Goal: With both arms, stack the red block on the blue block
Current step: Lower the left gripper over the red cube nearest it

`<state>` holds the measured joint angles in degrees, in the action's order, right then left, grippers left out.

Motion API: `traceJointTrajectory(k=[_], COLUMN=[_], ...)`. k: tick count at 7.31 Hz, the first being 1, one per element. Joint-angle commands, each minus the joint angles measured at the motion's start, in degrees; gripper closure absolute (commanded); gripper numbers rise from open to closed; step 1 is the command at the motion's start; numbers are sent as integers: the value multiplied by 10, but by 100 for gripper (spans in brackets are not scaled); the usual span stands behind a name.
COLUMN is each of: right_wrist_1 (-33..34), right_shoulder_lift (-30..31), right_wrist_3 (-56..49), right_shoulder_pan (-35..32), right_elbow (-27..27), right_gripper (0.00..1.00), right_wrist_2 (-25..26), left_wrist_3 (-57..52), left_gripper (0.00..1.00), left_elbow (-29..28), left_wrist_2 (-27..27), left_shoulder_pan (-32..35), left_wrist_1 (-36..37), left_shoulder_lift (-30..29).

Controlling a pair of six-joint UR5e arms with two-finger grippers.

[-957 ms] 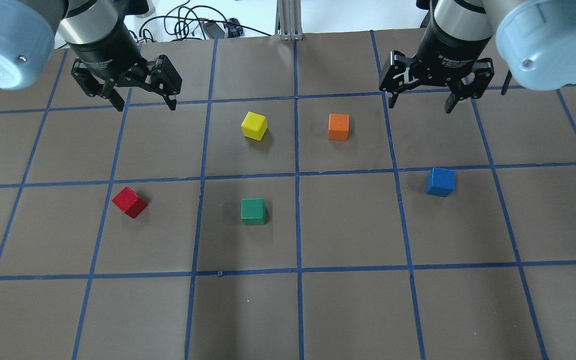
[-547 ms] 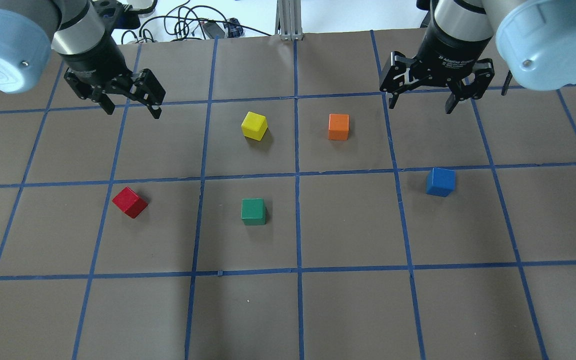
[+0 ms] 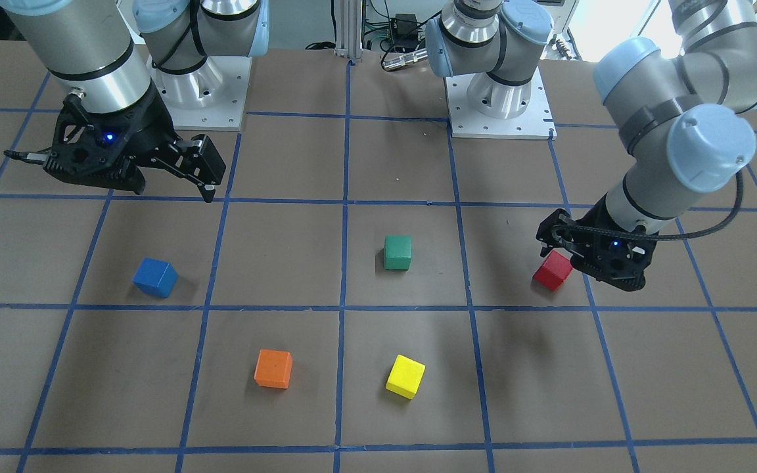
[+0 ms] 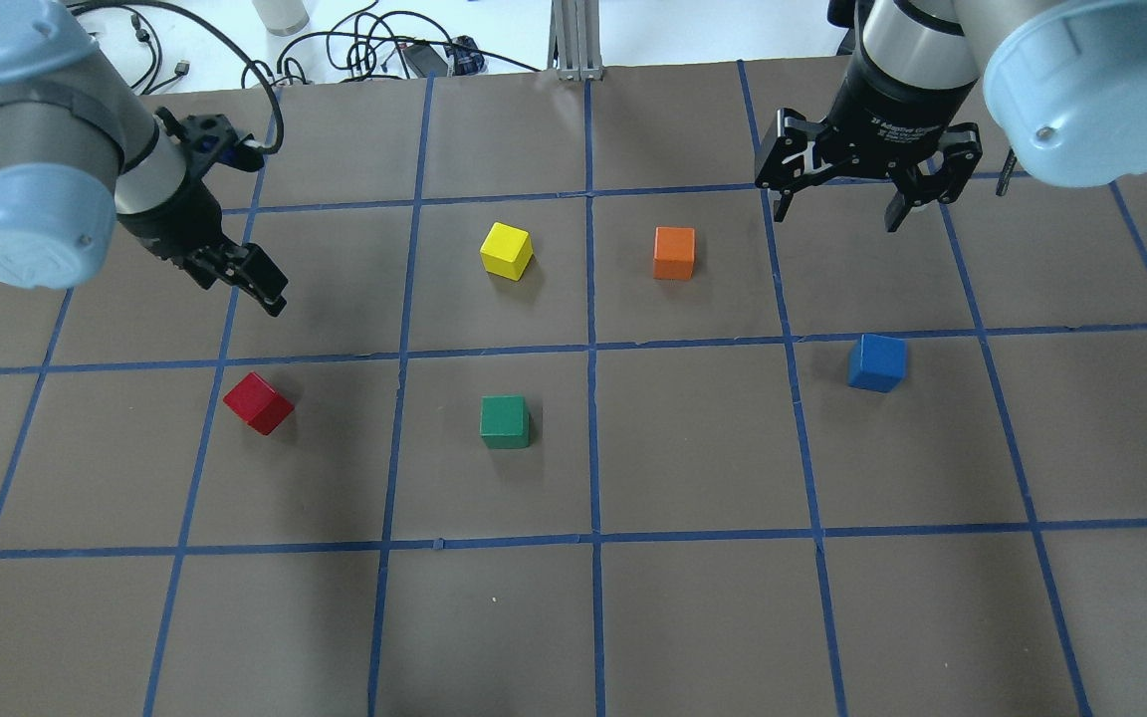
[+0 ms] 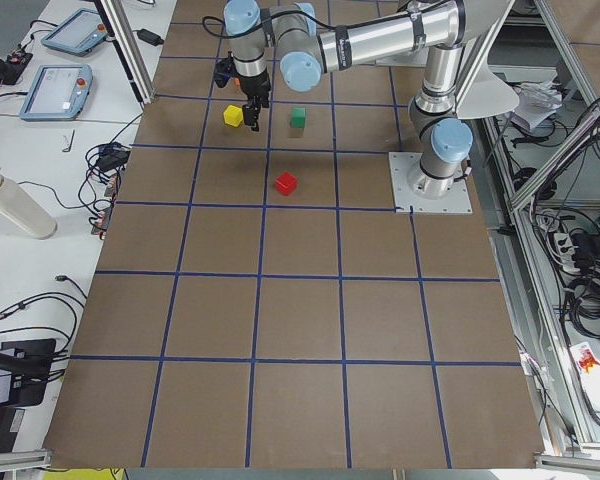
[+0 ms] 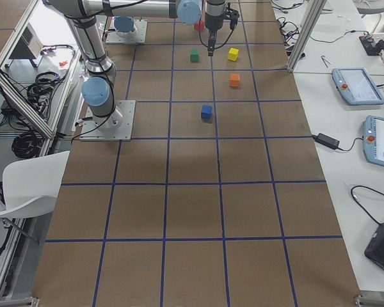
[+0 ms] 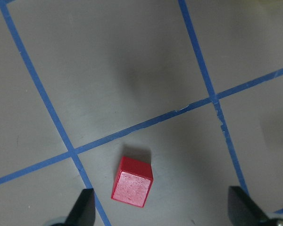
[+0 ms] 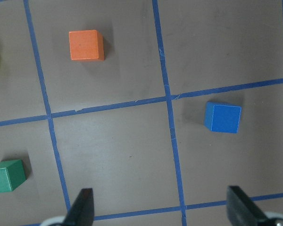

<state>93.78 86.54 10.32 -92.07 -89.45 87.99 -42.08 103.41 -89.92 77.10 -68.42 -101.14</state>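
- Red block (image 4: 258, 402): matte cube, skewed to the grid (image 4: 494, 352) (corner-on overhead).
- Blue block (image 4: 876, 362): same size, on worktop (image 4: 693, 448).
- Left claw (image 7: 162, 213), right claw (image 4: 838, 207): both released.

A robotics lab: two arms (image 3: 674, 131) bolted onto a tape-gridded bench (image 6: 192, 211), teach pendants (image 6: 353, 86) and loose cables (image 6: 22, 137) beside the bench, aluminium framing (image 4: 573, 40) at its edge

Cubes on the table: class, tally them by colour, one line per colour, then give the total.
red block: 1
blue block: 1
green cube: 1
yellow cube: 1
orange cube: 1
Total: 5
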Motion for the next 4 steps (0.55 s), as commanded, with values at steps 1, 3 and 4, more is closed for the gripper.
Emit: traceJointTrajectory(k=[1,3,4], right_wrist_1=[0,3,3], right_shoulder_lift=[-1,-1,-1], right_wrist_3=[1,1,2], right_shoulder_pan=[0,0,0], right_elbow=[0,0,1], right_gripper=[0,0,0], right_wrist_2=[0,0,0], left_wrist_3=[-96,-142,-144], left_gripper=[0,0,0], left_elbow=[91,105,111], left_wrist_2=[-16,-29,-31], left_shoulder_pan=[-12,-29,-29], left_wrist_1=[126,132,131], left_shoulder_lift=[-9,-13,-17])
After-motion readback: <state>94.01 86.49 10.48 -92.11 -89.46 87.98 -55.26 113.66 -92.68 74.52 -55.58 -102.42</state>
